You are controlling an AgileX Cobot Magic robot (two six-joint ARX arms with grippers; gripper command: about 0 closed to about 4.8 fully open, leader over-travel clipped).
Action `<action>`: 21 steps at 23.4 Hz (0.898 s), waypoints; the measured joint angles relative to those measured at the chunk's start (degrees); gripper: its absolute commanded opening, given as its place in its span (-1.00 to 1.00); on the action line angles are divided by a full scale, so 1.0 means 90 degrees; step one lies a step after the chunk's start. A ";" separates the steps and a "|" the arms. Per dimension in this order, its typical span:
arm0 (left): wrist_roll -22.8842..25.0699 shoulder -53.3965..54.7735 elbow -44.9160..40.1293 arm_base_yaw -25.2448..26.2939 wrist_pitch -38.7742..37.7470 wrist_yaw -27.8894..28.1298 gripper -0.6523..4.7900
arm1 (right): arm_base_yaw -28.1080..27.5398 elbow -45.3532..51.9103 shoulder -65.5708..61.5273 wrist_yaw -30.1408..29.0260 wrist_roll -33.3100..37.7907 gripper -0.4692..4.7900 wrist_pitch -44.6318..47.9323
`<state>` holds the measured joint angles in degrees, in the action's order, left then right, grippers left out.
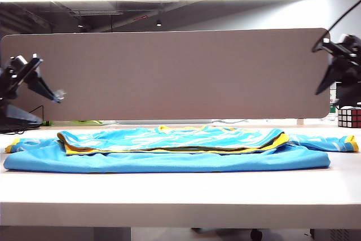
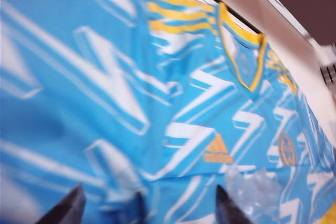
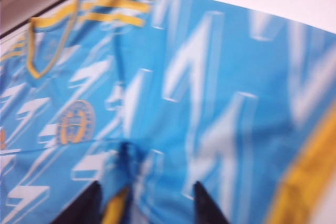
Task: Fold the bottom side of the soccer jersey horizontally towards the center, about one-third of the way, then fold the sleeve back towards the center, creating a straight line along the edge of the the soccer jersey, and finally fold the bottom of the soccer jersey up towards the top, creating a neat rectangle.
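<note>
The soccer jersey (image 1: 169, 159) lies flat across the white table (image 1: 169, 198), sky blue with yellow trim, an upper layer resting on a wider lower one. In the exterior view my left gripper (image 1: 58, 95) hangs above the table's left end and my right gripper (image 1: 320, 87) above the right end, both off the cloth. The left wrist view shows the jersey (image 2: 157, 77) with its yellow collar (image 2: 241, 51). My left gripper (image 2: 149, 198) is open, with no cloth between its fingers. Over the jersey (image 3: 210, 77) my right gripper (image 3: 146, 192) is open with no cloth between its fingers.
A long beige partition board (image 1: 169, 71) stands behind the table. A Rubik's cube (image 1: 349, 117) sits at the back right, near the jersey's right sleeve (image 1: 338, 142). A scrap of clear plastic (image 2: 257, 187) shows beside one left finger.
</note>
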<state>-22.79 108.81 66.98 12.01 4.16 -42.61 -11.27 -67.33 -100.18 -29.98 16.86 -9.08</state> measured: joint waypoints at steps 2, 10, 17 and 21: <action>-0.0017 0.0000 0.0000 0.0233 -0.0095 0.0024 0.38 | -0.0316 -0.0002 0.0000 0.0000 -0.0010 0.09 -0.0228; 0.0998 0.0005 -0.0002 0.0481 -0.0942 0.1124 0.61 | -0.0687 -0.0005 -0.0163 0.0000 -0.0459 0.11 -0.0641; 0.1149 0.0204 0.0005 0.0381 -0.0840 0.1481 0.61 | -0.0678 -0.0044 -0.1166 -0.0447 -0.0481 0.10 -0.0590; 0.1197 0.0554 0.0083 0.0379 -0.0393 0.1253 0.61 | -0.0675 -0.0117 -0.1494 -0.0831 -0.0493 0.10 -0.0238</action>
<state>-12.01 113.80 67.72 15.42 0.62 -31.33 -17.34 -68.38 -113.62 -37.45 12.43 -11.22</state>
